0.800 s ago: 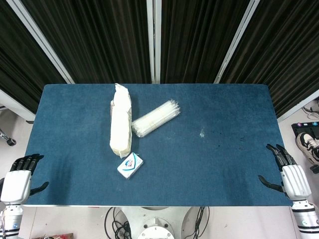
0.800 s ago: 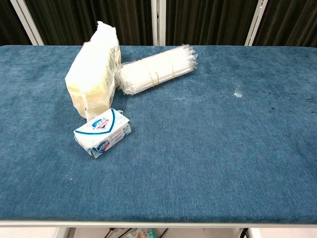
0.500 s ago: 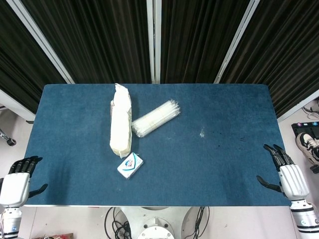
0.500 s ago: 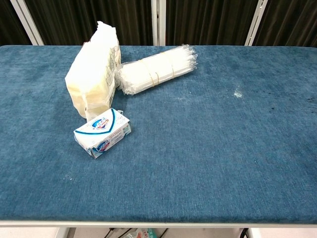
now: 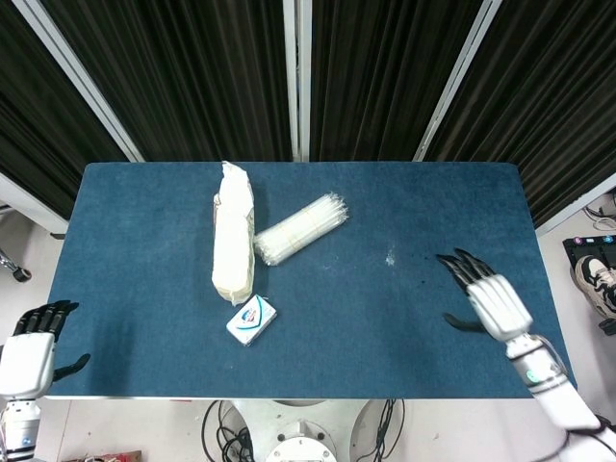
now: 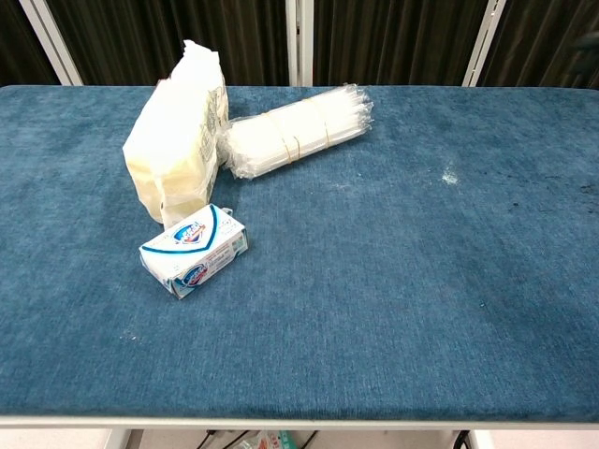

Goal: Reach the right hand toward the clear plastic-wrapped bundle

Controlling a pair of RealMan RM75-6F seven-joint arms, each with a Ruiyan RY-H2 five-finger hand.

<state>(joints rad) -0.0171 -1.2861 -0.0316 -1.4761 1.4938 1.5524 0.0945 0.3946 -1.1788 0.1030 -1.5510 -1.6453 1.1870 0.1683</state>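
The clear plastic-wrapped bundle (image 5: 300, 229) lies flat on the blue counter (image 5: 404, 192), about central from left to right and toward the far edge, set at a slant with its lower end touching or just beside the long cream packet (image 5: 233, 245) that runs front to back next to it. In the chest view the bundle (image 6: 294, 131) shows thin bands around its middle, and the cream packet (image 6: 178, 140) stands taller than it. A small blue and white box (image 5: 251, 319) lies just in front of the packet's near end, apart from the bundle. The whole right half of the counter between the bundle and the right edge holds only a pale speck (image 5: 390, 257) and a few dark flecks, so there is wide open room on that side; the far edge runs close behind the bundle, against dark curtains. The right hand (image 5: 486, 296) has come in from the right front corner, where it hung off the edge half a second ago, and now hovers over the counter's right part, released, fingers spread and pointing up and left toward the bundle, holding nothing. It is well apart from the bundle, which lies to its left and farther back. The left hand (image 5: 31, 348) stays off the front left corner, fingers loosely curled, holding nothing, barely lower than before.
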